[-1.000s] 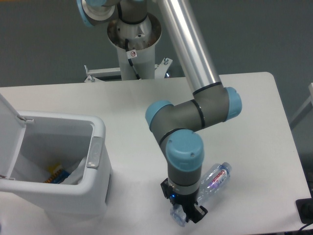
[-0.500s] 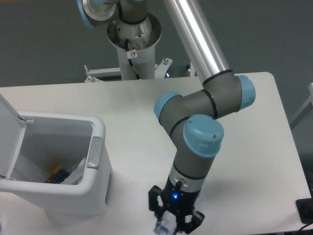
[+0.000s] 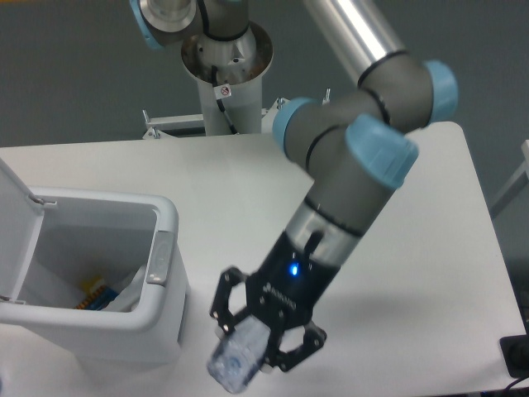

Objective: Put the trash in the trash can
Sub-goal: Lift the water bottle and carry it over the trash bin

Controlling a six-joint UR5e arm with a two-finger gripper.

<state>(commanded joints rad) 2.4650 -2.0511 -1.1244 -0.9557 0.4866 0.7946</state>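
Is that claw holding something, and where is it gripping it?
Yes: the claw holds a clear plastic item, pinched near its upper end; which part exactly cannot be told.

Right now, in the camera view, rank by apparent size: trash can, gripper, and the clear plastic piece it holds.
1. trash can, clearly largest.
2. gripper.
3. clear plastic piece, smallest, though raised nearer the camera, so it looks enlarged.

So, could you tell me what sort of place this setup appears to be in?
Probably a robotics lab or test cell: the arm's pedestal is bolted behind a bare white table, with a plain grey floor. The pincer grips a clear plastic piece near an open white trash can.
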